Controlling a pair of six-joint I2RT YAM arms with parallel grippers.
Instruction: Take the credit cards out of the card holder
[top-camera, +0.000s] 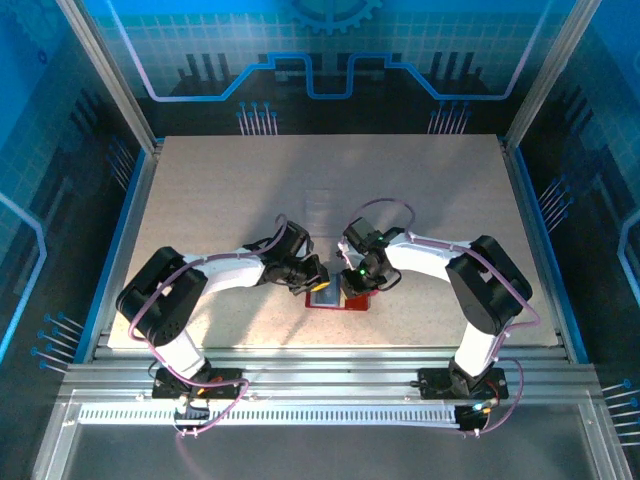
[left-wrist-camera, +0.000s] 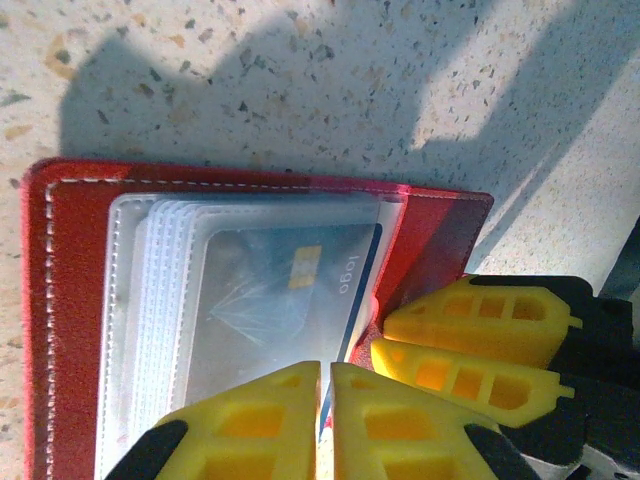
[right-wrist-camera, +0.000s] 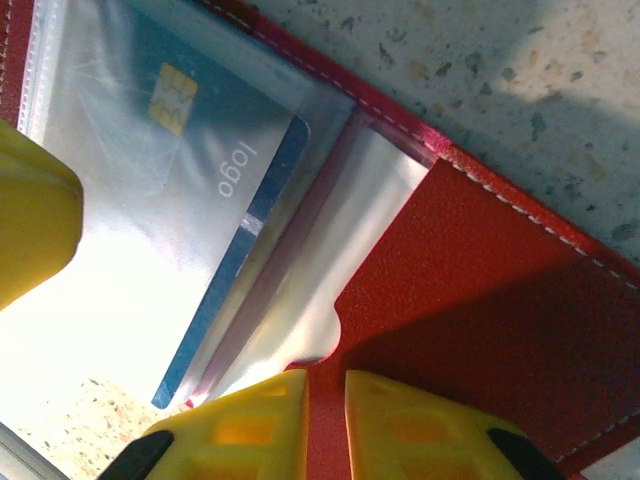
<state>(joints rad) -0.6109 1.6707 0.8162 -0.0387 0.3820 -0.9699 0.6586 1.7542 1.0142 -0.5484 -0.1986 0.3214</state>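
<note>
**Jaws.** At the bottom edge of the left wrist view, the jaws of the left gripper (left-wrist-camera: 325, 400) are drawn almost together over the lower rim of the sleeves. It cannot be told whether film or card is pinched between them. At the bottom edge of the right wrist view, the jaws of the right gripper (right-wrist-camera: 327, 395) are closed to a narrow slit. They appear to be empty, just over the card holder's (left-wrist-camera: 70, 330) bare red leaf.

**Card.** One credit card (left-wrist-camera: 300, 270), pale with a gold chip and a blue stripe, is seen just beyond the jaws. It is seated in the top clear sleeve (left-wrist-camera: 150, 300) of a stack. The card is judged to be light, thin, stiff and smooth, so it is liable to slip from a shallow pinch. It is best taken at the blue-striped long edge, at centre frame in the left wrist view, where the sleeve mouth opens toward the fold.

**Holder.** The card holder lies open and flat, at lower centre of the top view. Its leaves and film are judged to be soft and light. The film is expected to cling, so the holder should be held down while the card is drawn out.

**Worktop.** The speckled worktop (left-wrist-camera: 300, 90) is seen beyond the holder, in the upper part of the frame.
</note>
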